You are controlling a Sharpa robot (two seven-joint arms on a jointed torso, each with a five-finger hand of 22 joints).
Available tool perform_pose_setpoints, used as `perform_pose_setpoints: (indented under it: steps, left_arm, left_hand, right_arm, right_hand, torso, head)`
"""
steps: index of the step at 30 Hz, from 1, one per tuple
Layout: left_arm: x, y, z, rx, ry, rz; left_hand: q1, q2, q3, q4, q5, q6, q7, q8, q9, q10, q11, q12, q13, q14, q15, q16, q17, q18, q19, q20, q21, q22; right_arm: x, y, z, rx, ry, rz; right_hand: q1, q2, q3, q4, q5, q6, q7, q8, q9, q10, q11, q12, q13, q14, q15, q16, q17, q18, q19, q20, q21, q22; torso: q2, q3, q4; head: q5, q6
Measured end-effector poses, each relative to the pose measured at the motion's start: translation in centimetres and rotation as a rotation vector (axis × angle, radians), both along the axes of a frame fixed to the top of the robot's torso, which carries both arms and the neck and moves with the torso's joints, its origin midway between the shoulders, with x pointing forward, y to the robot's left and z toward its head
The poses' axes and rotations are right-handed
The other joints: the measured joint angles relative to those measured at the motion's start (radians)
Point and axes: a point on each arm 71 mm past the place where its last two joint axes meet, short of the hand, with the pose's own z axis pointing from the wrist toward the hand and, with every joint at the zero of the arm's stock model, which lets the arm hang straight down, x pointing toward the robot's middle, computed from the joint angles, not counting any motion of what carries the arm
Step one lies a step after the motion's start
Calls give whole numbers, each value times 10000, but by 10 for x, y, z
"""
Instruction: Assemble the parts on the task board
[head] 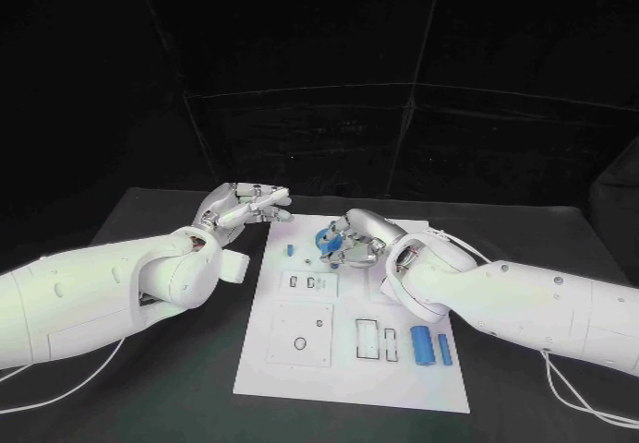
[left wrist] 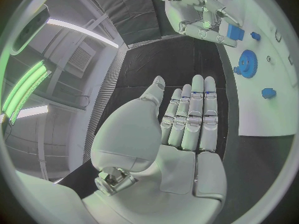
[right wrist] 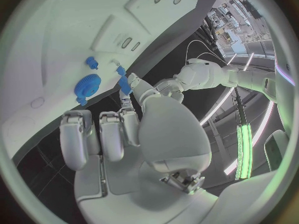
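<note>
The white task board (head: 349,369) lies in the middle of the black table. A blue gear (head: 322,244) (left wrist: 247,63) (right wrist: 87,86) sits near the board's far end. My right hand (head: 357,242) (left wrist: 198,11) hovers right beside the gear and pinches a small blue part (left wrist: 234,32) (right wrist: 124,84) between its thumb and a finger. My left hand (head: 245,207) (left wrist: 187,119) is held off the board's far left corner, fingers straight and apart, holding nothing. Two long blue parts (head: 422,344) lie at the board's near right.
Small blue pieces (head: 289,249) (left wrist: 268,92) (right wrist: 92,61) stand on the board near the gear. Raised white plates with slots and holes (head: 302,335) take up the board's near half. Black table (head: 174,212) surrounds the board, with a black curtain behind.
</note>
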Motion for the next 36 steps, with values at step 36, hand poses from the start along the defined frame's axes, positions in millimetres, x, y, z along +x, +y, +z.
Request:
perform_pose_setpoints:
  steps: [36]
  left_arm:
    - [3, -1, 1, -74, 14, 38]
  left_hand:
    - [1, 1, -26, -29, 0, 0, 0, 0, 0, 0, 0, 0, 1, 37, 37, 0, 19, 0, 0, 0, -39, -6]
  right_arm:
    - [-19, 20, -31, -1690, 289, 729]
  right_hand:
    - [-174, -148, 48, -25, -113, 16, 16, 7, -3, 0, 1, -39, -1, 0, 1, 0, -3, 0, 0, 1, 0, 2]
  torso:
    - [-6, 25, -5]
  head:
    - [15, -162]
